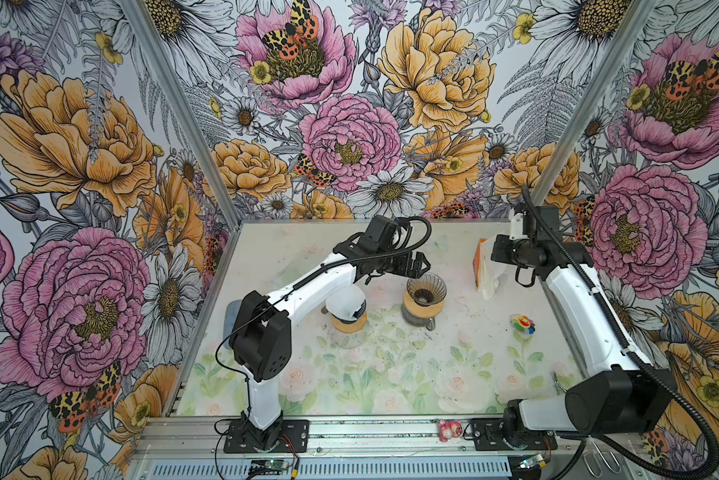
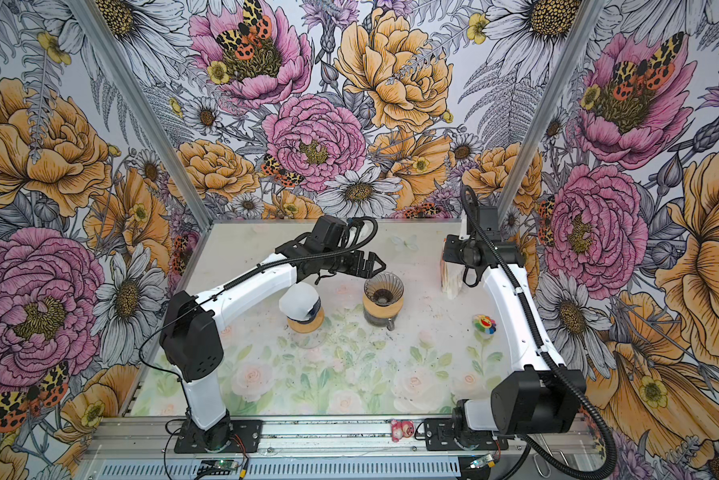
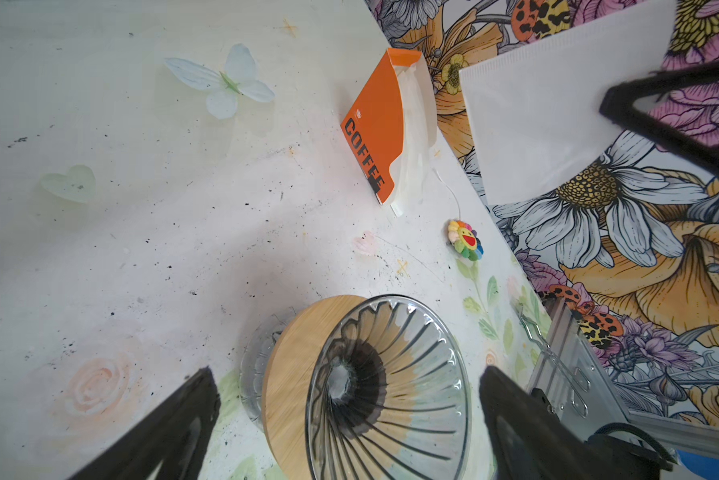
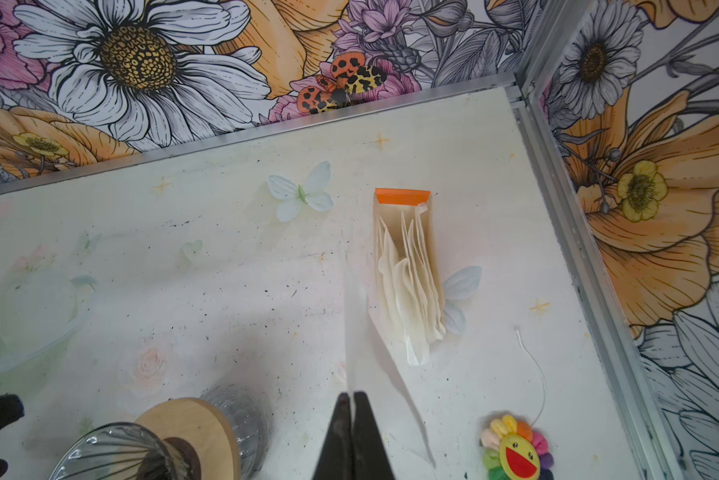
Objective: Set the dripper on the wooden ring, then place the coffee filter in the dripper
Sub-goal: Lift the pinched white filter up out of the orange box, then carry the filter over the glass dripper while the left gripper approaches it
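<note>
I am clamping the right claw (image 4: 352,400) on the coffee filter (image 3: 536,116). The left claw (image 3: 346,370) is hanging apart above the dripper (image 1: 426,289).

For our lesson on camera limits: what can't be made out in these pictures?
- Both top views: the left arm hides part of the second dripper.
- Right wrist view: the coffee filter in the right gripper shows edge-on; shape unclear.
- Left wrist view: the lower edge cuts off the empty dripper.
</note>
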Motion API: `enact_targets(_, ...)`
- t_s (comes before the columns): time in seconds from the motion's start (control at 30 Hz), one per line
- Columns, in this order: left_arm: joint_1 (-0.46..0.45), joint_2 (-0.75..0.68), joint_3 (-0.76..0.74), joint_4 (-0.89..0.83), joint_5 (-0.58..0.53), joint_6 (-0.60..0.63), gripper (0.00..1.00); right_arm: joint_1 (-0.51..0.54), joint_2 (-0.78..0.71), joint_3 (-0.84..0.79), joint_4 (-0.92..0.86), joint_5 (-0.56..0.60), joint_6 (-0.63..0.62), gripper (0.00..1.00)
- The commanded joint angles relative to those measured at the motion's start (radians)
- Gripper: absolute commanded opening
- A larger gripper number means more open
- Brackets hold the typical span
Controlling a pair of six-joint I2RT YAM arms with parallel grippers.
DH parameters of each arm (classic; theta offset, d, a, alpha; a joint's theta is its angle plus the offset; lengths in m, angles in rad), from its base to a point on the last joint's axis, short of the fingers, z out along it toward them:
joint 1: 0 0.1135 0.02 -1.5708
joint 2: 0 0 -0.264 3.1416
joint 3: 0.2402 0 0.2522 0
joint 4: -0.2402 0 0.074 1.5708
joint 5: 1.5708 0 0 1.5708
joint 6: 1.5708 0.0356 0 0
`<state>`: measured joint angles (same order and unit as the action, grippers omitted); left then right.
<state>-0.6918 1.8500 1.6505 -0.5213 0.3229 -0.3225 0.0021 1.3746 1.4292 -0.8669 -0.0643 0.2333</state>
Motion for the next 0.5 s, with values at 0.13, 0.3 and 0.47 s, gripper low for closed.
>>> enact_targets(0.13,-0.007,-0.117,-0.025,0.01,-0.037,0.024,0.99,0.042,-0.093,0.037,-0.152,-0.119,-0.069,0.0)
enact_targets(0.3,-0.003,-0.156,-0.058,0.008,-0.042,0.03,0.99,0.135,-0.117,0.075,-0.246,-0.095,-0.093,0.0)
enact_targets(0.47,0.0,-0.194,-0.097,0.009,-0.051,0.039,0.99,0.274,-0.105,0.143,-0.315,-0.048,-0.103,0.0)
